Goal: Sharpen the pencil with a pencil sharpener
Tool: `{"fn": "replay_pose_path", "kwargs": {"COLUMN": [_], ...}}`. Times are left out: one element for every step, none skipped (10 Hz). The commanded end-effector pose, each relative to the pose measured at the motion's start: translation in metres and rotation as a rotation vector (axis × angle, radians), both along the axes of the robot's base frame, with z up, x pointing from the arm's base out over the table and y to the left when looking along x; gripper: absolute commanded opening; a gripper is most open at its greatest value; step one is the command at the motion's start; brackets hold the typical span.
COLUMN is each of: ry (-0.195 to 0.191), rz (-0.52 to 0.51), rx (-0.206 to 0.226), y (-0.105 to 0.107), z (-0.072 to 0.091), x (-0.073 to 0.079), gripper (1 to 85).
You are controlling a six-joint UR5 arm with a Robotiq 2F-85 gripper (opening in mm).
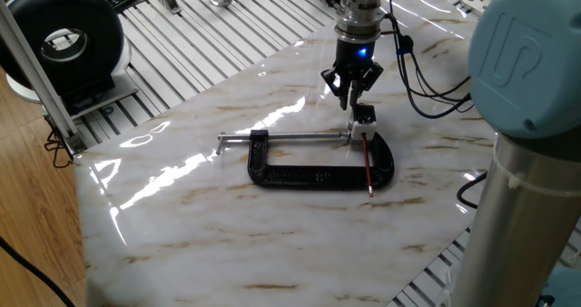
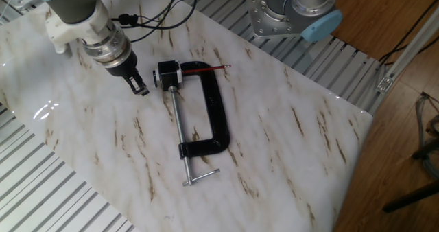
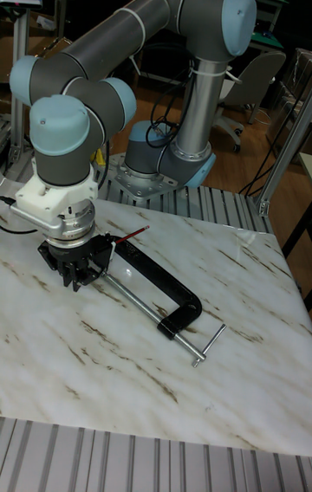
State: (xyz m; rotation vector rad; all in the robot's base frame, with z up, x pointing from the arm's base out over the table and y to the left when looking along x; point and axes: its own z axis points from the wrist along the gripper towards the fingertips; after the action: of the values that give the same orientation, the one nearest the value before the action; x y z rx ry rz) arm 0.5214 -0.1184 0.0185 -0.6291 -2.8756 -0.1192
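The red pencil (image 1: pixel 367 164) lies across the black C-clamp (image 1: pixel 309 174), one end in the small white, black-topped pencil sharpener (image 1: pixel 364 117) held at the clamp's screw end. My gripper (image 1: pixel 351 95) hangs just behind the sharpener, apart from it, fingers slightly open and holding nothing. From the other side, my gripper (image 2: pixel 140 88) is left of the sharpener (image 2: pixel 168 74), and the pencil (image 2: pixel 204 68) points away to the right over the clamp (image 2: pixel 214 109). In the tall view my gripper (image 3: pixel 76 278) covers the sharpener; the pencil (image 3: pixel 134 235) pokes out behind it.
The clamp's long silver screw rod (image 1: pixel 290 138) runs left, ending in a T-handle (image 2: pixel 201 178). Black cables (image 1: pixel 427 80) trail behind the wrist. A black round device (image 1: pixel 64 34) stands at the far left, and the arm's base (image 2: pixel 291 12) sits off the marble slab's edge.
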Motion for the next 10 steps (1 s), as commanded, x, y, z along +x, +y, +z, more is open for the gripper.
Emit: {"fn": "replay_pose_path", "kwargs": {"ry": [0.001, -0.008, -0.017, -0.015, -0.019, -0.018, -0.017, -0.022, -0.031, -0.061], "rz": [0.029, 0.015, -0.003, -0.048, -0.079, -0.083, -0.09, -0.09, -0.093, -0.11], "rx": [-0.01, -0.016, -0.022, -0.031, -0.039, -0.044, -0.041, -0.039, -0.04, -0.033], "y": [-0.004, -0.007, -0.011, -0.013, -0.015, -0.015, -0.013, -0.012, -0.012, -0.01], "z": [0.003, 0.001, -0.002, -0.003, -0.002, -0.002, -0.002, -0.002, -0.002, -0.003], "x": [-0.001, -0.001, -0.001, -0.002, -0.001, -0.001, -0.001, 0.002, 0.004, 0.012], "gripper": [30.3, 30.0, 29.7, 28.7, 27.0, 25.3, 24.7, 24.7, 24.0, 23.7]}}
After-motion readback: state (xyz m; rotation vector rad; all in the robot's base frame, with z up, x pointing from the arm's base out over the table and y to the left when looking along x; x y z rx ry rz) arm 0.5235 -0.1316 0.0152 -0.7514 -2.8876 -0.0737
